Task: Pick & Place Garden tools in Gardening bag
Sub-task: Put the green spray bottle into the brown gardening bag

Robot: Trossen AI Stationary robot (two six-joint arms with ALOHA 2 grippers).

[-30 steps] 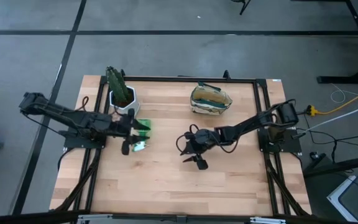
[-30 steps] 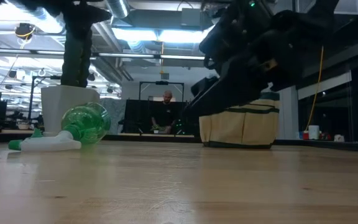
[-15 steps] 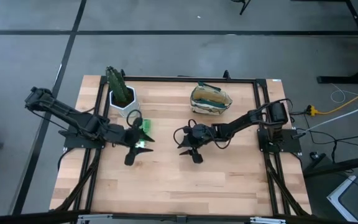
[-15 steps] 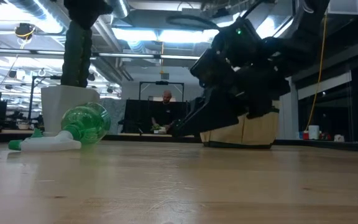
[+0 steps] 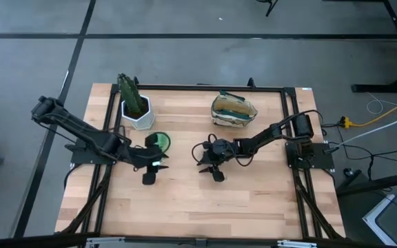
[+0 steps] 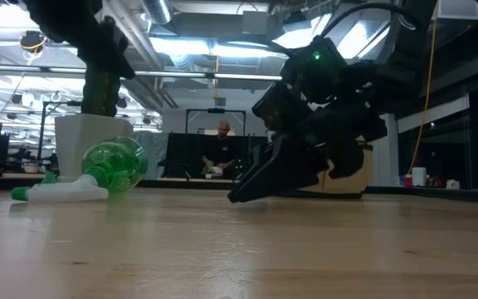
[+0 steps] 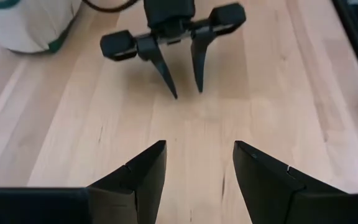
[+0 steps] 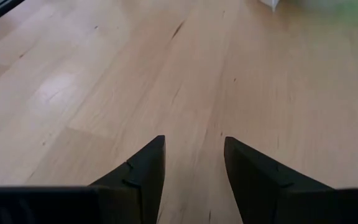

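On the wooden table (image 5: 185, 200) two dark robot arms lean in toward the middle. Over on one side, the left gripper (image 5: 150, 171) hangs well above the table with its two fingers apart and nothing between them. It is above and just beside a bright green-and-white item (image 5: 158, 142) that lies on its side on the wood. From the low view this thing looks like a round green bottle with a white spray top (image 6: 60, 193). It lies close to the white pot (image 5: 138, 116) with the cactus, which is not a garden tool.

Near the middle, the right gripper (image 5: 211, 170) points down at bare wood. Its fingers are apart too, and it holds nothing.

At the far edge of the table sits the gardening bag (image 5: 233, 110), soft and beige with green trim, its mouth facing up. It is well apart from the green bottle.

I think the bottle is light, smooth and a bit slippery. Being round, it may roll if pushed. The fat green part looks wide for the fingers, so the thin white neck seems the best place to grab. The bag is floppy and may sag when something drops in.
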